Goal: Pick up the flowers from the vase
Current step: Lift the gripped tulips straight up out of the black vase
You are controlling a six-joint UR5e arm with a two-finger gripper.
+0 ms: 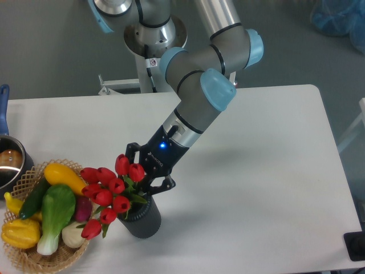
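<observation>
The flowers, a bunch of red tulip buds with green leaves, stand in the vase, a small dark grey cylinder near the table's front left, and lean to the left over the basket. My gripper reaches down from the upper right to just above the vase mouth, at the base of the bunch. Its jaws look spread, one on each side of the stems. The fingertips and the stems are hidden behind buds and leaves.
A woven wicker basket with yellow, green and purple vegetables sits right next to the vase on the left. A metal pot with a blue handle is at the left edge. The table's front edge is close to the vase.
</observation>
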